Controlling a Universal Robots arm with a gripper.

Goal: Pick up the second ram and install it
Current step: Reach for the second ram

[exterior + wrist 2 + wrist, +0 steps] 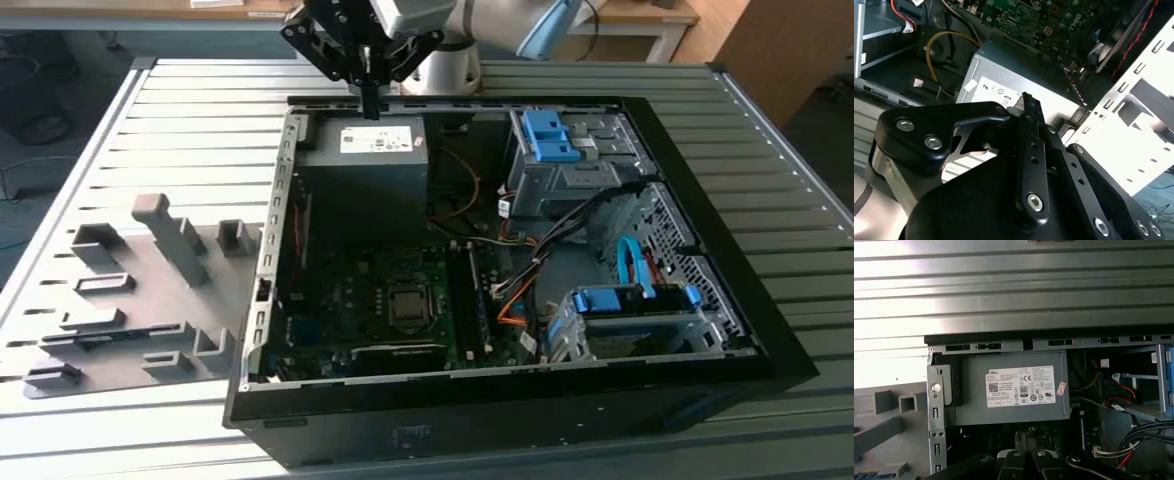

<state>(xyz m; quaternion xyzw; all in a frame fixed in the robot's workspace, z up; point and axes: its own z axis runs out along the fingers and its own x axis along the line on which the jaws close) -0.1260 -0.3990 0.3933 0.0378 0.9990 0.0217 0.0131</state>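
Exterior view, gripper: the black, two-fingered gripper (370,106) hangs fingers-down over the far rim of the case. Its fingers are drawn together and nothing shows between them. It sits high enough to clear the case wall.
Exterior view, case: the black tower computer case (467,432) lies on its side on the slatted metal desk (747,130). The open side faces up, which I judge is so the green motherboard (340,290) and its long black slot rails (470,290) can be reached from above.
Exterior view, holder: the grey plastic holder tray (147,300) sits just beside the case on the exterior view's left. Its upright blocks likely keep parts in fixed spots for a top-down grasp.
Exterior view, second ram: the thin blue-green memory stick is not in the gripper. A dark narrow strip (83,338) low on the tray may be the second ram, but it is too small to tell.
Second wrist view, gripper: the fingertips meet above the grey metal power supply box (1019,65), holding nothing.
First wrist view, power supply: its white label faces up directly beneath the closed fingers, and the tray's blocks stand beyond the case wall.
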